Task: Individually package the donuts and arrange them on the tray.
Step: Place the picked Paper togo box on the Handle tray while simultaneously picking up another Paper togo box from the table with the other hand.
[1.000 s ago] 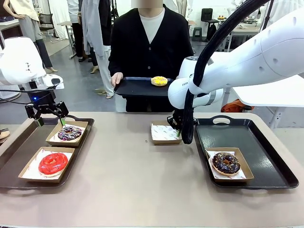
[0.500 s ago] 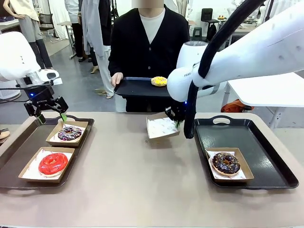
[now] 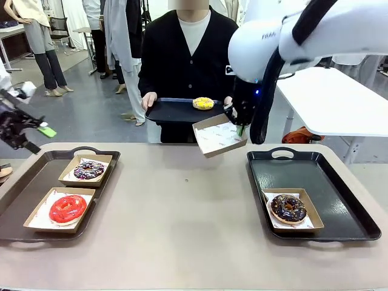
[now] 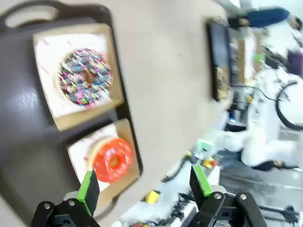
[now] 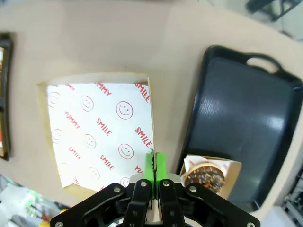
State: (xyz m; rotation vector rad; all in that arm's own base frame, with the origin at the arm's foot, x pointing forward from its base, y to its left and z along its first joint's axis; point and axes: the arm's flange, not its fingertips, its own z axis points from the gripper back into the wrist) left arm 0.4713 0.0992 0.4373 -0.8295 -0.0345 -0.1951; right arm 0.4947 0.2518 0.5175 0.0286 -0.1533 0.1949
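At upper centre the right gripper (image 3: 240,125) is pinching an empty paper-lined box (image 3: 219,135) beside the person's yellow donut (image 3: 203,103), while the left gripper (image 3: 27,130) is hanging wide open, empty, at left.

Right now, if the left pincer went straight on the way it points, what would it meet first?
Probably the red donut in its paper-lined box. The open left pincer points down at the left tray, with that donut nearest between its pads. Depth is unclear, so the tray's near edge is possible.

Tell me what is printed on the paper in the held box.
Red smileys and words on white paper, clearest in the right wrist view.
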